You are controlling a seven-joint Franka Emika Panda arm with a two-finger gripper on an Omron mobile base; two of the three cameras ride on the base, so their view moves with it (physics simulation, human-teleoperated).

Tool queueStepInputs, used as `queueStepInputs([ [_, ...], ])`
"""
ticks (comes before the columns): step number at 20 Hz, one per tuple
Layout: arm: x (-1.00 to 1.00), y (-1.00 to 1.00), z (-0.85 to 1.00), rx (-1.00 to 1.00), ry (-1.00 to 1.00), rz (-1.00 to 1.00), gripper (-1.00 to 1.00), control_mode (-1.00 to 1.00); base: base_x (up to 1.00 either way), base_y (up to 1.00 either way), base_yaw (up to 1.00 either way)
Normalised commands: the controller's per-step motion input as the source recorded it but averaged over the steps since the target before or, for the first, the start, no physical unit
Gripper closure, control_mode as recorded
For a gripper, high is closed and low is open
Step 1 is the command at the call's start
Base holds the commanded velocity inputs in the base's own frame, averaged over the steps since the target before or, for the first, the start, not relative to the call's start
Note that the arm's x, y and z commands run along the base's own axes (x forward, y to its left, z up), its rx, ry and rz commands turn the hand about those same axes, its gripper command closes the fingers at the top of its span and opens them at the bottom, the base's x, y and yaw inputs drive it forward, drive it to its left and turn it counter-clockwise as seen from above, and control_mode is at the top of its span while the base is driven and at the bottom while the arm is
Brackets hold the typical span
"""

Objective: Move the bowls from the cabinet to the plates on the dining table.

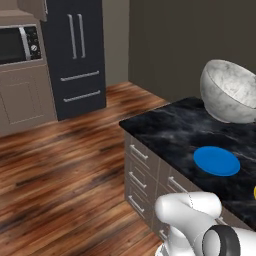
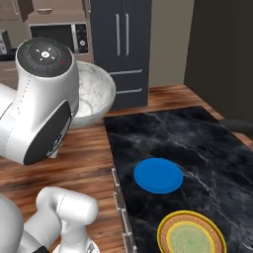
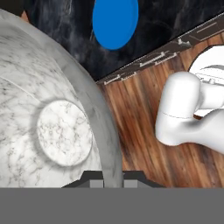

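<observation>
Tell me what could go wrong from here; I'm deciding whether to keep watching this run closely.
1. The marbled bowl is pinched only at its rim by the gripper, so it could slip or swing while carried.
2. It hangs tilted, above the dining table and short of the blue plate; lowered now, it could land off the plate.
3. Overshooting might knock the yellow-rimmed plate beside it.

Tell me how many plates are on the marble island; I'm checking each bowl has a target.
2: the blue plate near the middle of the dining table, and the yellow-rimmed plate beside it, nearer the robot.
</observation>
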Motion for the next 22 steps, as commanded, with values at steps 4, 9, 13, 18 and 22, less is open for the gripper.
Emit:
queueStepInputs([
  [4, 0.00, 0.00, 0.00, 0.00, 0.00, 0.00, 1.00, 1.00, 0.00, 0.00, -0.25],
  [9, 0.00, 0.00, 0.00, 0.00, 0.00, 0.00, 1.00, 1.00, 0.00, 0.00, -0.25],
  [13, 0.00, 0.00, 0.00, 0.00, 0.00, 0.00, 1.00, 1.00, 0.00, 0.00, -0.25],
  [18, 0.00, 0.00, 0.00, 0.00, 0.00, 0.00, 1.00, 1.00, 0.00, 0.00, -0.25],
  [22, 0.00, 0.00, 0.00, 0.00, 0.00, 0.00, 1.00, 1.00, 0.00, 0.00, -0.25],
])
